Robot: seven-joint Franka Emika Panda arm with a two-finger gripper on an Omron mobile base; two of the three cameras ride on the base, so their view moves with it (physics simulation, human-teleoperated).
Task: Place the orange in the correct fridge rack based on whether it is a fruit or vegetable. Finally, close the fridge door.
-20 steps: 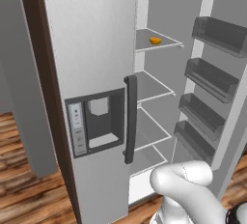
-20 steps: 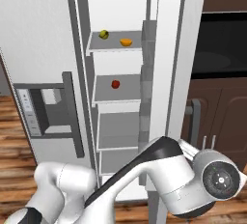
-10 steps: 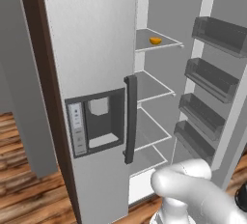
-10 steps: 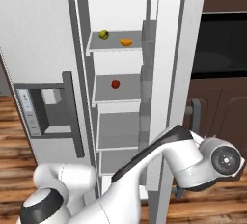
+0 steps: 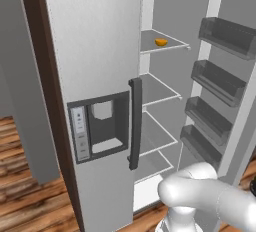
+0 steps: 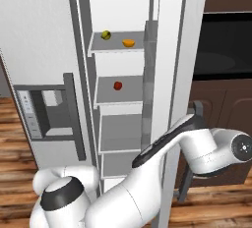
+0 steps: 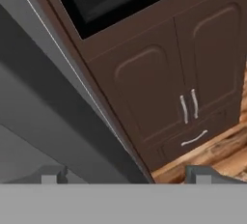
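Note:
The orange lies on the fridge rack, the highest shelf in the open compartment. The fridge door stands open, its bins facing the shelves; its dark bar handle is on the outer side. My arm reaches around the door's outer face, well below and right of the orange. In the hand view my gripper is open with nothing between its fingertips, close to the door's grey surface.
A yellow-green fruit shares the top rack; a red one sits one shelf lower. The dispenser door stays shut at left. Dark cabinets and a black oven stand right of the fridge.
My forearm and wrist have swung right and upward past the door's outer edge. The orange and the door have stayed where they were.

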